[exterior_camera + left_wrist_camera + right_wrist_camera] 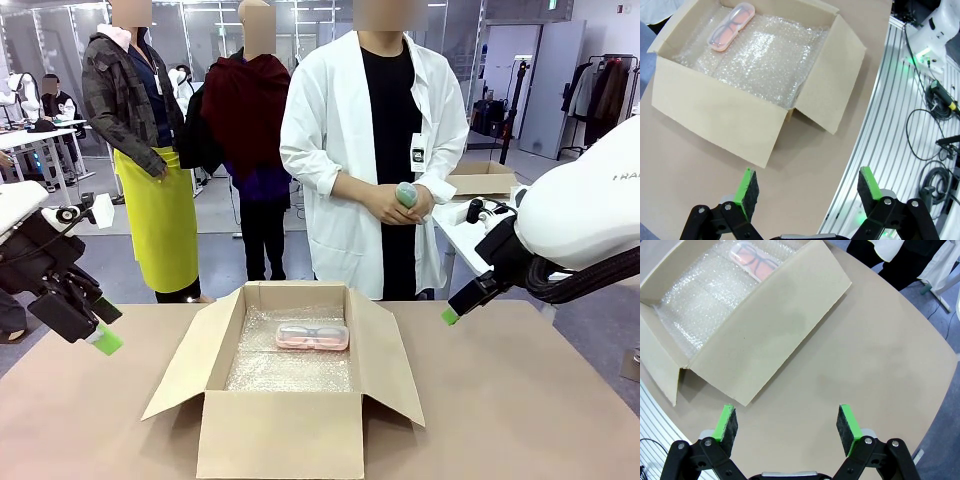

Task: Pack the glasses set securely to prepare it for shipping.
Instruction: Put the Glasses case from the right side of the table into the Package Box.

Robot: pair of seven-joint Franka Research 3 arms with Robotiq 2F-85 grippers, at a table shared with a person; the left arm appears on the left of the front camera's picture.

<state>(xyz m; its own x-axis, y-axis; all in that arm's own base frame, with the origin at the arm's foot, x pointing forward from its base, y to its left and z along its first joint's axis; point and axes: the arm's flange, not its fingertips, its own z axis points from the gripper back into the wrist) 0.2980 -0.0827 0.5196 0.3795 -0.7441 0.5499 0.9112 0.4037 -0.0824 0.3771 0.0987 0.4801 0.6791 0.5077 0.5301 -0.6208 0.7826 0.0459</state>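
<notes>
Box (300, 440) holding pink case (312, 337), hand (385, 208) holding mint case (406, 192), left claw (806, 186), right claw (787, 424) apart

Bright, even light from above. Soft shadows under flaps of box (715, 115). White shine on bubble wrap (765, 55). Wrist pictures bend at edges. Near things sharp, far room bit soft.

Looking at a plain tan table (520, 400) with a rounded far-right edge. Got an open cardboard box (280, 440) sitting right in the middle, flaps splayed out left, right and toward the near side.
</notes>
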